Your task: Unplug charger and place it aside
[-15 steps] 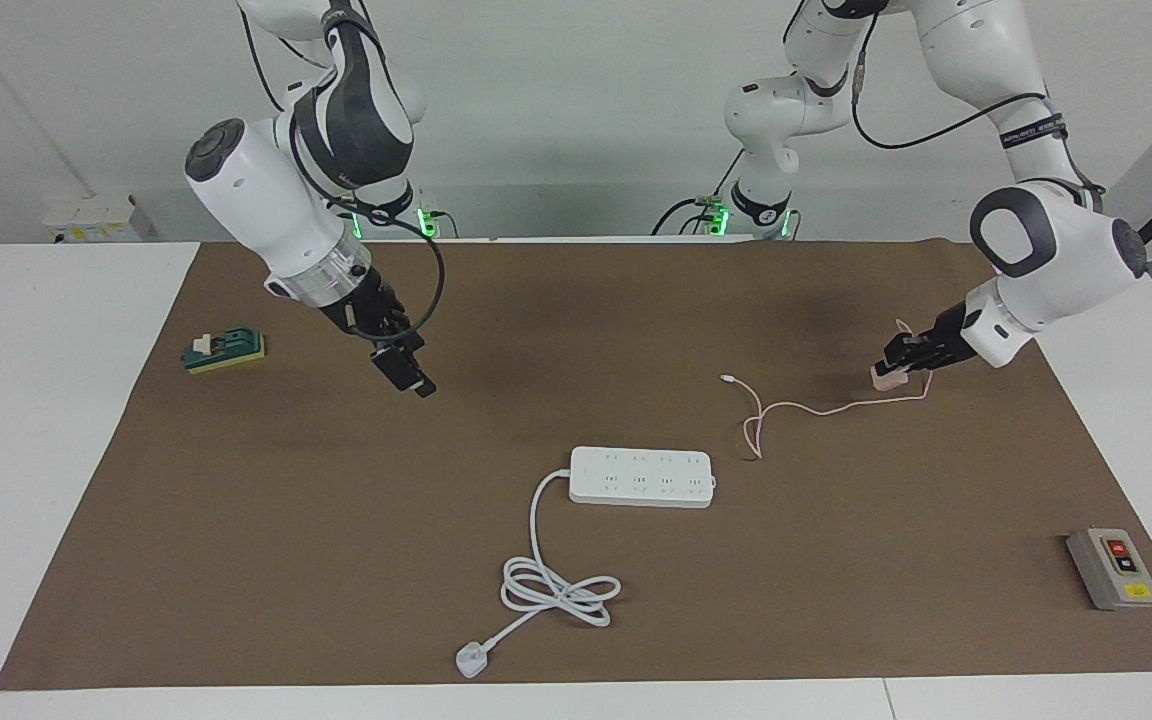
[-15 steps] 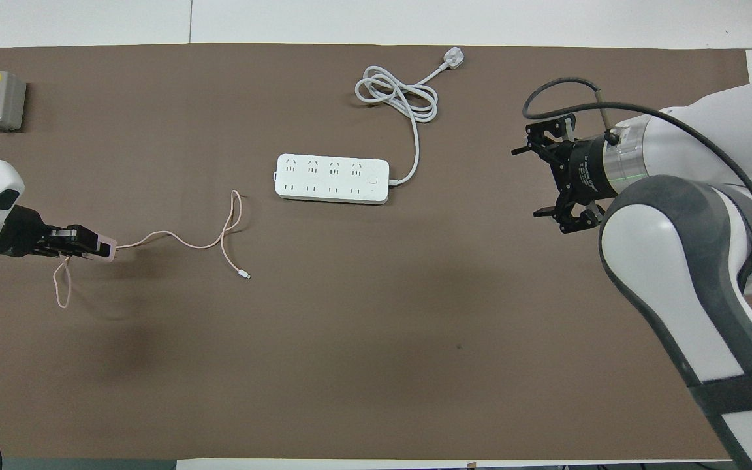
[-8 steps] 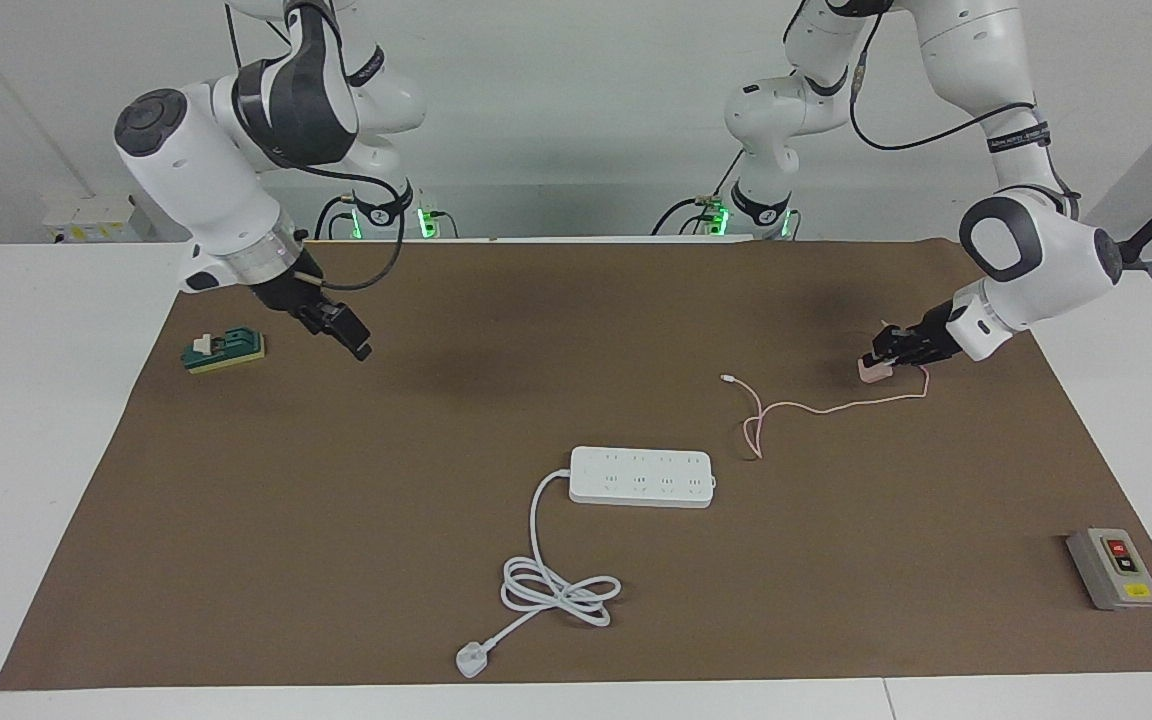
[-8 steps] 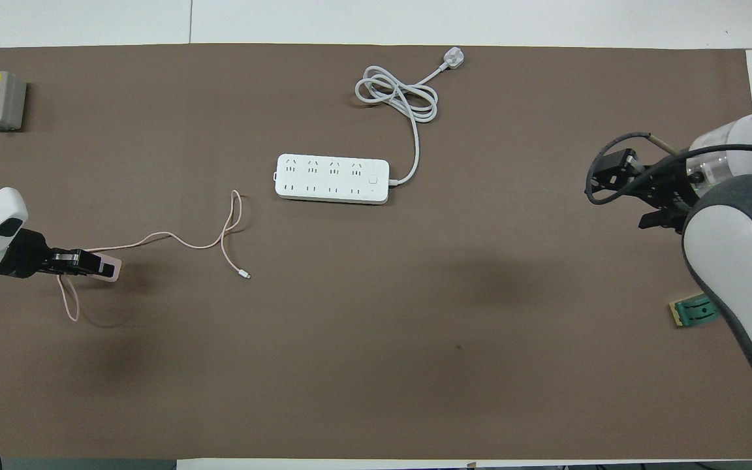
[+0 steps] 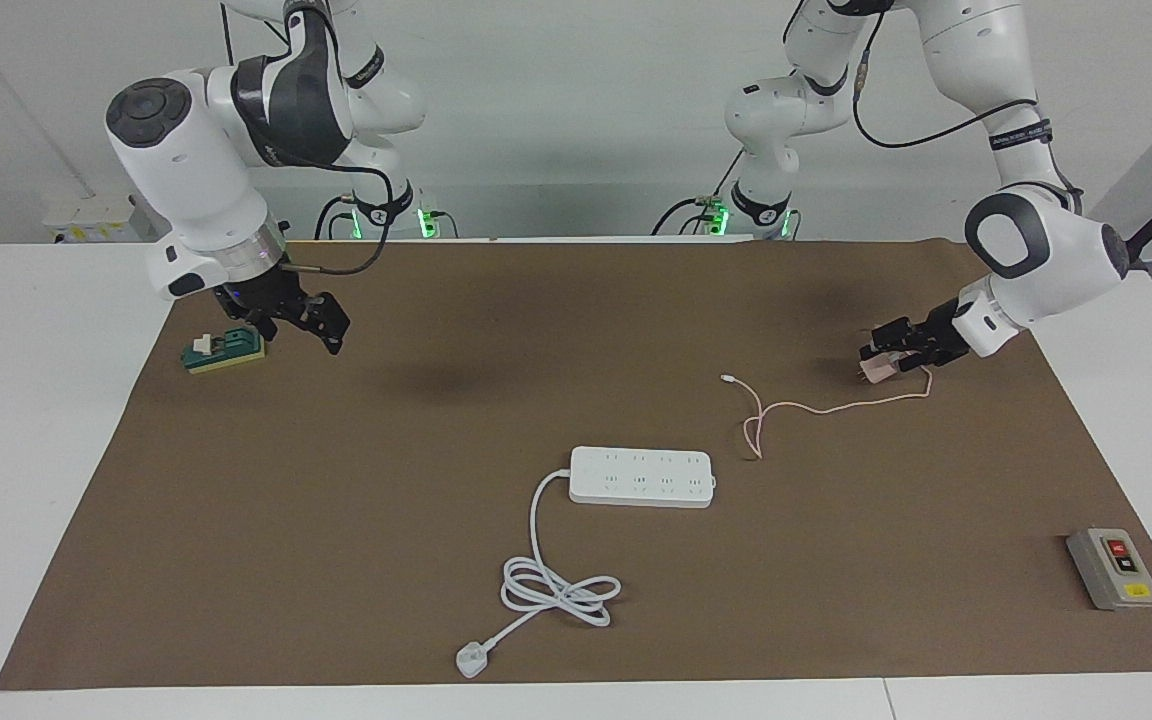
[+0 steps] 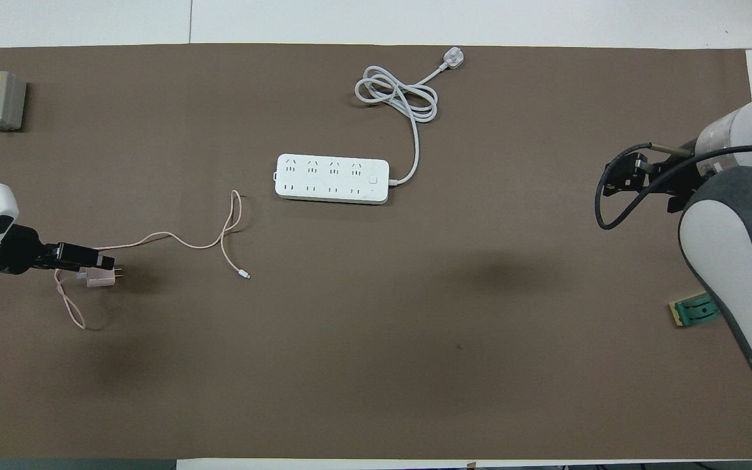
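Left gripper [image 5: 886, 352]: low over the brown mat [image 5: 436, 560] at the left arm's end of the table, right above the charger; its fingers [image 6: 103, 262] look spread and the charger seems to sit just under and beside them, though whether they touch it I cannot tell.
Charger [image 6: 97, 279]: a small pale pink cube on the mat, prongs pointing toward the middle of the table – unplugged, and well apart from the power strip, nearer to the robots than it.
Charger cable [image 6: 187, 243]: thin and pink, loops beside the cube, then trails across the mat toward the power strip and doubles back – its free tip lies loose on the mat, nearer to the robots than the power strip.
Right gripper [image 5: 321, 325]: raised over the mat at the right arm's end of the table, beside the green block; whether its fingers are spread or together I cannot tell.
Green block [image 5: 225, 350]: a small green and yellow piece on the mat near the mat's edge at the right arm's end.
Power strip [image 5: 642, 476]: white, flat on the middle of the mat, every socket bare.
White cord [image 5: 556, 585]: thick, runs from the strip's end, coils once, and ends in a white plug [image 5: 472, 660] lying near the mat's edge farthest from the robots.
Switch box [image 5: 1113, 568]: grey with a red switch and a yellow label, on the mat at the left arm's end, farther from the robots than the charger.
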Controlling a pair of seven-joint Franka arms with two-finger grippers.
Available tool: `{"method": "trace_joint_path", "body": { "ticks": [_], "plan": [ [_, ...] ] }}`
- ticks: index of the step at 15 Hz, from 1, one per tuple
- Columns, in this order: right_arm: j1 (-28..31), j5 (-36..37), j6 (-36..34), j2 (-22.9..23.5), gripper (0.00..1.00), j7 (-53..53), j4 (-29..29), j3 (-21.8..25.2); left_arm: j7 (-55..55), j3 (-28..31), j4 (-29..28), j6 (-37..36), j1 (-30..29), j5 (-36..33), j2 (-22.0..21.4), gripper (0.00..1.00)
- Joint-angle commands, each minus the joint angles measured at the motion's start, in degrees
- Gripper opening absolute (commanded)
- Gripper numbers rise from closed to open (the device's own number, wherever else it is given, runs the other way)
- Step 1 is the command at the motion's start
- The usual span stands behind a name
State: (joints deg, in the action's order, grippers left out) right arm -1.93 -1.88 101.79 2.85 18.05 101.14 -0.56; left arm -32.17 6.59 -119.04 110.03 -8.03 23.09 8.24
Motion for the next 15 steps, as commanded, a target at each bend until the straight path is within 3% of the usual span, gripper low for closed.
{"method": "trace_joint_path", "body": {
  "ticks": [1,4,8,9,11,15],
  "plan": [
    [0.52,0.65,-3.61,1.02,1.00,-1.26,-3.74,-0.40,3.15,0.35,6.77,-5.77,0.56,0.12,-0.50,1.00],
    [0.79,0.21,-11.49,2.16,1.00,-2.58,-9.97,0.21,8.33,0.00,16.09,-11.58,0.73,-4.10,-0.85,1.00],
    [2.63,-0.58,-13.81,1.28,1.00,-12.58,-11.31,2.49,18.85,0.00,21.38,-10.71,6.43,-12.18,-4.19,1.00],
    [2.63,-0.67,-13.90,1.37,1.00,-13.99,-12.27,5.02,22.90,0.00,22.70,-11.06,7.84,-14.11,-4.54,1.00],
    [2.63,-1.46,-14.33,1.20,1.00,-14.89,-12.37,8.72,26.62,-0.09,23.50,-10.98,9.52,-17.20,-6.21,1.00],
    [3.42,-1.29,-16.88,0.23,1.00,-15.50,-15.60,9.70,33.39,-0.09,23.50,-11.50,11.63,-20.97,-9.03,1.00]
  ]
}}
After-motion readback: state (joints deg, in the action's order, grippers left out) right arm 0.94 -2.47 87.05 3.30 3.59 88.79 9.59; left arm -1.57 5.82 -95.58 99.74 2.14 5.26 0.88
